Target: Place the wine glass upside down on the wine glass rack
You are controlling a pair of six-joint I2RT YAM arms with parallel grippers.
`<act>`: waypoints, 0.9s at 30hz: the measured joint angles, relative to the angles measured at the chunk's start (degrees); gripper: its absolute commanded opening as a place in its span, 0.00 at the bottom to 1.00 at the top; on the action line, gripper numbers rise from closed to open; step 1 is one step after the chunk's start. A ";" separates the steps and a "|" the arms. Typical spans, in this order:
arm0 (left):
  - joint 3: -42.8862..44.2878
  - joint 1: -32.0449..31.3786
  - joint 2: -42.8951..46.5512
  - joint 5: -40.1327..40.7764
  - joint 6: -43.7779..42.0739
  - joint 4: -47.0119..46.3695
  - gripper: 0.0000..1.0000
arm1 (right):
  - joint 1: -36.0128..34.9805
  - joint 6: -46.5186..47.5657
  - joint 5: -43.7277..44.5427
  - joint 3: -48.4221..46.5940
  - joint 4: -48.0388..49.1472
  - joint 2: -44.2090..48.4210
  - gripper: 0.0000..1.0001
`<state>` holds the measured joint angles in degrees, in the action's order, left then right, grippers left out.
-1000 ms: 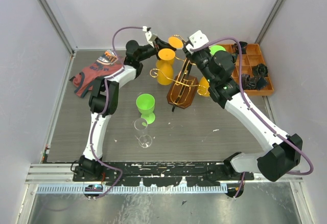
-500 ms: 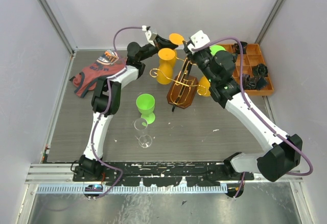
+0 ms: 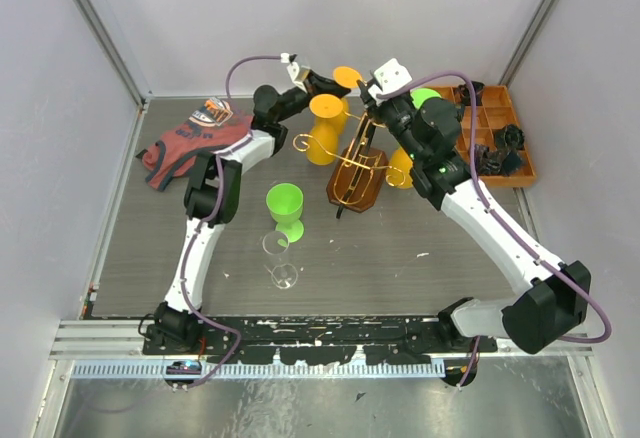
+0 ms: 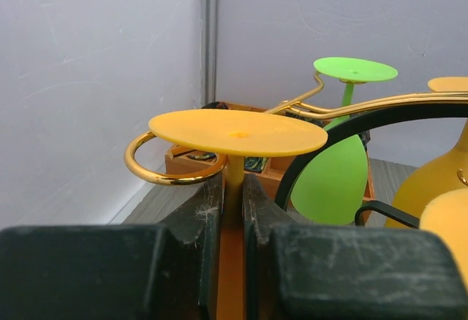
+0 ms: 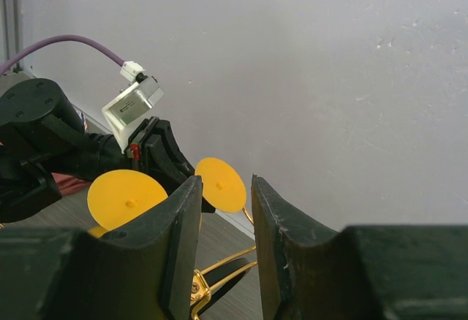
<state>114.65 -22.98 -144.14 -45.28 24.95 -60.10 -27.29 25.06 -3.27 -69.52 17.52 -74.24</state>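
Left wrist view: left fingers [image 4: 194, 221] clamp the stem of the inverted orange plastic wine glass [image 4: 238, 131] beside the gold wire rack [image 4: 157, 174]; right fingers [image 5: 179, 240] stand narrowly parted, hold unclear.

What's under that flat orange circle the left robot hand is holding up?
The thin stem of the orange wine glass, pinched in the left gripper, with a gold curl of the wine glass rack beside it. The bowl is hidden below the fingers.
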 measured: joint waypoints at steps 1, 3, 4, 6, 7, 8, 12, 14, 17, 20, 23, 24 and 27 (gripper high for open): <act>0.39 -0.17 -0.39 0.22 0.04 0.13 0.18 | 0.07 -0.02 -0.13 0.00 -0.02 -0.09 0.39; 1.09 -0.37 -0.92 0.55 0.02 0.26 0.18 | 0.22 -0.13 -0.46 0.00 -0.02 -0.28 0.39; 1.16 -0.44 -1.05 0.72 0.04 0.50 0.18 | 0.33 -0.22 -0.57 0.00 0.00 -0.39 0.39; 1.70 -0.61 -1.55 1.16 0.04 0.61 0.18 | 0.42 -0.33 -0.85 0.00 -0.02 -0.46 0.39; 1.90 -0.68 -1.68 1.33 0.02 0.68 0.18 | 0.48 -0.42 -0.96 0.00 -0.02 -0.50 0.39; 2.12 -0.76 -1.81 1.53 -0.02 0.85 0.19 | 0.52 -0.46 -1.14 0.00 0.00 -0.52 0.38; 3.85 -1.07 -2.73 2.84 -0.52 1.60 0.20 | 0.90 -0.83 -1.79 0.00 -0.02 -0.55 0.39; 5.14 -1.27 -3.45 4.07 -1.05 2.84 0.21 | 1.07 -1.05 -2.16 0.00 0.00 -0.55 0.38; 6.71 -1.29 -4.50 6.19 -2.19 4.37 0.22 | 1.38 -1.33 -2.51 0.00 0.00 -0.55 0.39; 7.13 -1.20 -4.79 8.33 -3.32 5.73 0.22 | 1.66 -1.51 -2.84 0.00 0.00 -0.55 0.39; 7.13 -1.07 -4.79 10.38 -4.26 6.40 0.22 | 1.88 -1.66 -2.95 0.02 0.00 -0.55 0.39; 7.06 -1.03 -4.79 10.95 -4.50 6.38 0.22 | 1.92 -1.70 -3.02 0.04 0.00 -0.55 0.39; 5.73 -0.90 -4.52 12.02 -5.14 5.29 0.21 | 2.03 -1.75 -3.08 0.11 0.00 -0.55 0.39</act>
<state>120.38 -23.88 -148.66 -33.26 19.81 -54.81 -25.26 23.31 -6.35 -69.41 17.52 -74.78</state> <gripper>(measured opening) 0.222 0.387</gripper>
